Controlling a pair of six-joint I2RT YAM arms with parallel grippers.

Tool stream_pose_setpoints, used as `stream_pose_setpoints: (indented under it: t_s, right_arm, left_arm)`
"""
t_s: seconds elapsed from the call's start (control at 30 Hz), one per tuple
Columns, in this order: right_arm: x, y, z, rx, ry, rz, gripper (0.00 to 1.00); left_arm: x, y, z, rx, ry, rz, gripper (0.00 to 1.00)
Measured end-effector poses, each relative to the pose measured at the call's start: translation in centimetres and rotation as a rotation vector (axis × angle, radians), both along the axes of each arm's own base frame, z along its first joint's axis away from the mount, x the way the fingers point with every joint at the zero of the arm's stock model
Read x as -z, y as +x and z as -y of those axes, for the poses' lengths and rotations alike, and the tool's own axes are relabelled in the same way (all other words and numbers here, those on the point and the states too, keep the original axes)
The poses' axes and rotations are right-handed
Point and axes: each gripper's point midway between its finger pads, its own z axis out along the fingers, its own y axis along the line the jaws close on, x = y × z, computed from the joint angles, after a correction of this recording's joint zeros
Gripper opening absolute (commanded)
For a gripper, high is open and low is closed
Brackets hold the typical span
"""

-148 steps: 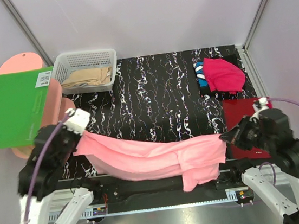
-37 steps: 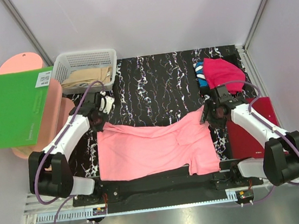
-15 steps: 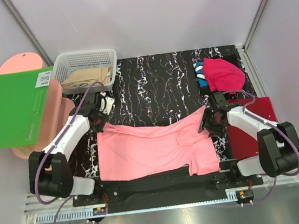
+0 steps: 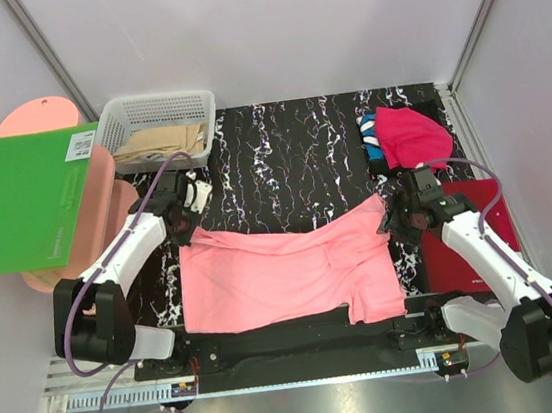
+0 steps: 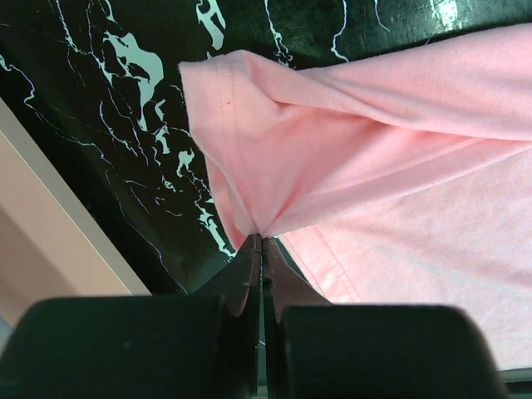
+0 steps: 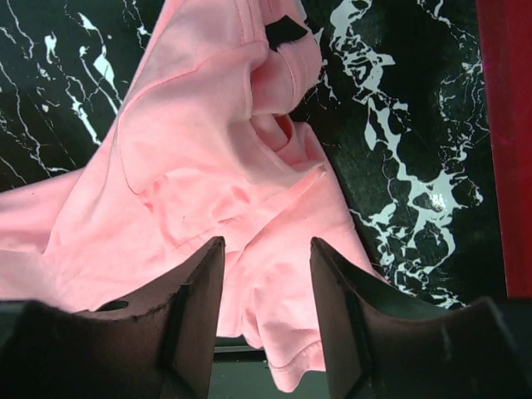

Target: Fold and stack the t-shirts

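A salmon-pink t-shirt (image 4: pixel 284 271) lies spread and wrinkled on the black marbled table (image 4: pixel 291 164). My left gripper (image 4: pixel 191 233) is shut on its far left corner; the left wrist view shows the cloth (image 5: pixel 399 166) puckering into the closed tips (image 5: pixel 263 239). Over the shirt's far right corner my right gripper (image 4: pixel 399 218) is open. In the right wrist view its fingers (image 6: pixel 266 243) stand apart above the crumpled cloth (image 6: pixel 208 166), holding nothing. A magenta t-shirt (image 4: pixel 411 138) rests on a blue one (image 4: pixel 370 146) at the far right.
A dark-red board (image 4: pixel 462 244) lies on the table's right side, under my right arm, its edge showing in the right wrist view (image 6: pixel 507 125). A white basket (image 4: pixel 159 115) with beige cloth stands at the far left. A green board (image 4: pixel 13 198) lies off the table's left edge.
The pink shirt, earlier hanging stretched between both grippers, now lies on the table. The right arm has swung outward and its gripper moved down and inward. The left arm has moved down.
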Motion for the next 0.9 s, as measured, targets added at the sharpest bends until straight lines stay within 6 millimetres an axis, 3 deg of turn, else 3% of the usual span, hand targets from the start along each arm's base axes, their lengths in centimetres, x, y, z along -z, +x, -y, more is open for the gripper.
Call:
stream_pose_setpoints:
  t_s: [0.13, 0.27, 0.4, 0.57, 0.77, 0.9]
  right_arm:
    - [-0.5, -0.6, 0.0, 0.008, 0.01, -0.002, 0.51]
    - [0.8, -1.0, -0.1, 0.017, 0.008, -0.068, 0.54]
    - [2.6, -1.7, 0.2, 0.03, -0.013, -0.144, 0.65]
    - [4.3, -1.7, 0.8, 0.043, -0.061, -0.206, 0.66]
    - [6.1, -0.4, 1.2, 0.035, -0.117, -0.274, 0.63]
    - [6.2, 1.1, 1.2, 0.026, -0.135, -0.262, 0.63]
  left_arm:
    - [0.0, 0.0, 0.0, 0.0, 0.0, -0.001, 0.0]
    - [0.0, 0.0, 0.0, 0.0, 0.0, -0.001, 0.0]
    - [0.0, 0.0, 0.0, 0.0, 0.001, -0.001, 0.0]
    - [0.0, 0.0, 0.0, 0.0, 0.001, -0.001, 0.0]
    - [0.0, 0.0, -0.1, 0.001, 0.008, 0.0, 0.0]
    - [0.0, 0.0, -0.3, 0.003, 0.019, 0.002, 0.0]
